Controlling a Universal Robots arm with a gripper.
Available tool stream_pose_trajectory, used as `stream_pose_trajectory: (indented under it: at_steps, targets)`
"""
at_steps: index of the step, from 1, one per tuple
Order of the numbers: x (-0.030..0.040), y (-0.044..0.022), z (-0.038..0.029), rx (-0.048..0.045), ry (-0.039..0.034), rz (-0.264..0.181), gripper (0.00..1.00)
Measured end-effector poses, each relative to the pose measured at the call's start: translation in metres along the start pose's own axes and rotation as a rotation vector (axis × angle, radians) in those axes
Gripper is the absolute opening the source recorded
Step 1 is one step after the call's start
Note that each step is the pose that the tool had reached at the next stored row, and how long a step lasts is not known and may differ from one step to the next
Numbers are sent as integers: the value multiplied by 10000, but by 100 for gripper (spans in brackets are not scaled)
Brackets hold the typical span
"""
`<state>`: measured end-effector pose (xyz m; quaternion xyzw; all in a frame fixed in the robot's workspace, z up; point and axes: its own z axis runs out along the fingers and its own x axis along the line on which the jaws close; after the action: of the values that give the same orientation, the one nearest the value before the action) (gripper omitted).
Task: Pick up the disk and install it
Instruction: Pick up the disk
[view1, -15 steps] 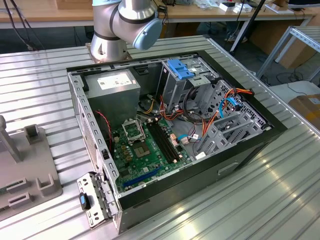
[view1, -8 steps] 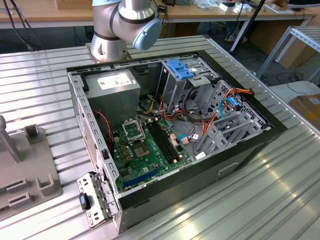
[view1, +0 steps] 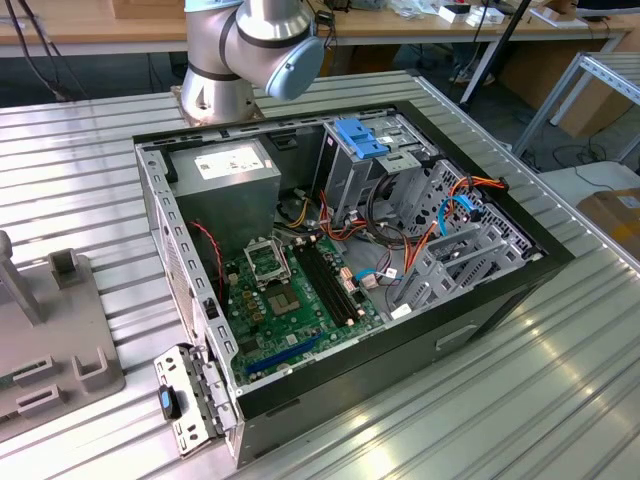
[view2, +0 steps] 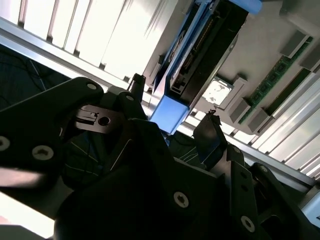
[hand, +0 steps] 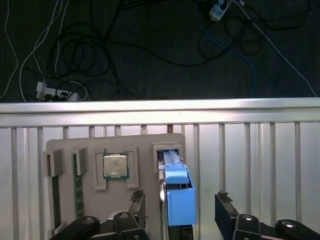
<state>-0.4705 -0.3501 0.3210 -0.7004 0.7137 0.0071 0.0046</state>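
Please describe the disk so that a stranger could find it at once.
Find the grey holder plate on the ribbed metal table. The disk stands on edge in its slot, next to the square processor chip. There, only the disk wears a bright blue frame.

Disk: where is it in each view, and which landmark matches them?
First wrist view: disk upright in the fixture, between the fingers of the open gripper.
Second wrist view: disk edge-on, beside the CPU.
Exterior view: the fixture lies at the exterior view's left.
Landmark: the fixture.

Disk (hand: 180, 212) upright in holder (hand: 95, 145) slot, chip (hand: 115, 166) beside it, pincer (hand: 179, 196) straddling disk
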Motion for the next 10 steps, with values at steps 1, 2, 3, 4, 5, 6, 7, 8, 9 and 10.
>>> stream_pose_trajectory:
  at_steps: [1, 2, 3, 4, 5, 6, 7, 8, 9, 10]
  targets:
    - [0, 0, 12, -1, 0, -12, 66]
    - [0, 0, 21, -1, 0, -39, 66]
    - [0, 0, 30, -2, 1, -115, 66]
    - [1, 0, 42, -3, 2, -254, 66]
    - [1, 5, 57, -9, 6, -463, 66]
    - [0, 18, 60, -9, 6, -485, 66]
    - [1, 34, 64, -6, 5, -499, 66]
    - [2, 68, 73, 5, 5, -517, 66]
    - [4, 76, 95, 12, 5, -549, 66]
    - [4, 77, 122, 9, 5, -592, 66]
